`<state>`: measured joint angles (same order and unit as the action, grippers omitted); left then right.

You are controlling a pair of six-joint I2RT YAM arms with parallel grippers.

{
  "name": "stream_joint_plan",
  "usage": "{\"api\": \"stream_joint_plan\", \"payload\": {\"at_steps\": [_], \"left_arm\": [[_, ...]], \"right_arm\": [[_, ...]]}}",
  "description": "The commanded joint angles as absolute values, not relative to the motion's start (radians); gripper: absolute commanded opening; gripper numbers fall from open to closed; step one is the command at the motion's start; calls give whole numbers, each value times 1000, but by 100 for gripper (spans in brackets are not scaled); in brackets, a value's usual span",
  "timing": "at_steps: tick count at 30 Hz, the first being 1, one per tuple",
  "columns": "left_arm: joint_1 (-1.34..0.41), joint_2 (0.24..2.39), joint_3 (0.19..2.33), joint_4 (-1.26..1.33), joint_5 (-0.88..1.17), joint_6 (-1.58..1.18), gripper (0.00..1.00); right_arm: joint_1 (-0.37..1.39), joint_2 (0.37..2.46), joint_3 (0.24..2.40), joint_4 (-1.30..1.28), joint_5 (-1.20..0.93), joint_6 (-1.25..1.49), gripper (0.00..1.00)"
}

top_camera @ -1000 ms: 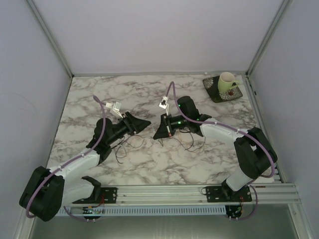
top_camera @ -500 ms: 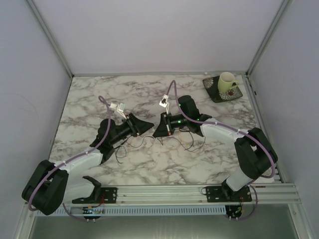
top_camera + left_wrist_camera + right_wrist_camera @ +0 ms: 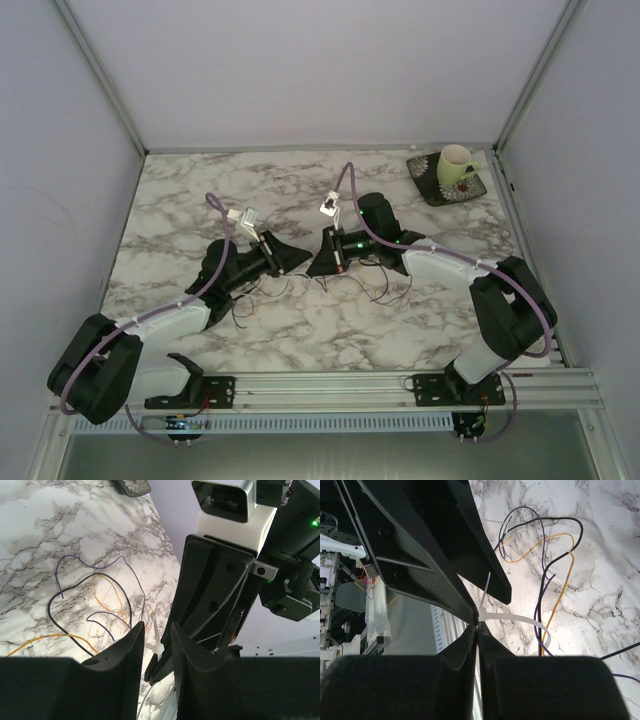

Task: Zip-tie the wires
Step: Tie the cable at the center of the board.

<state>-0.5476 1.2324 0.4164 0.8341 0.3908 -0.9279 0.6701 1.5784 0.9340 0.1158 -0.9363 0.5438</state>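
The wires lie in loose curls on the marble table between the arms; purple, black and orange strands show in the left wrist view. My right gripper is shut on the head of a white zip tie, whose strap loops around the wires. My left gripper faces it tip to tip with a narrow gap between its jaws. The zip tie lies in that gap, untouched by either pad. In the top view, left gripper and right gripper meet mid-table.
A white cup stands on a dark saucer at the far right corner. An aluminium rail carries both arm bases along the near edge. Frame posts and pale walls enclose the table.
My left gripper has moved right toward the right gripper's tips, and its jaws have narrowed around the zip tie. The right arm has stayed still and shut.
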Motion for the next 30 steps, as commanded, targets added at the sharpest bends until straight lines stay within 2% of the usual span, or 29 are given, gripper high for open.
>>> {"api": "stream_joint_plan", "payload": {"at_steps": [1,5,11,13,16,20,25,30], "left_arm": [[-555,1236,422,889,387,-907,26],[-555,1219,426,863,376,-886,19],[-555,1198,440,832,372,-862,0],[-555,1197,439,831,370,-862,0],[-555,1185,439,816,349,-863,0],[-555,1148,445,748,274,-861,0],[-554,1121,438,725,234,-884,0],[-563,1117,434,720,196,-930,0]], "right_arm": [[670,1552,936,156,-949,549,0],[671,1552,934,157,-951,549,0],[669,1549,931,157,-945,549,0],[668,1541,929,153,-934,548,2],[657,1512,919,140,-910,539,16],[637,1465,907,90,-866,518,27],[633,1433,925,69,-781,511,36],[668,1436,961,71,-680,503,40]]}}
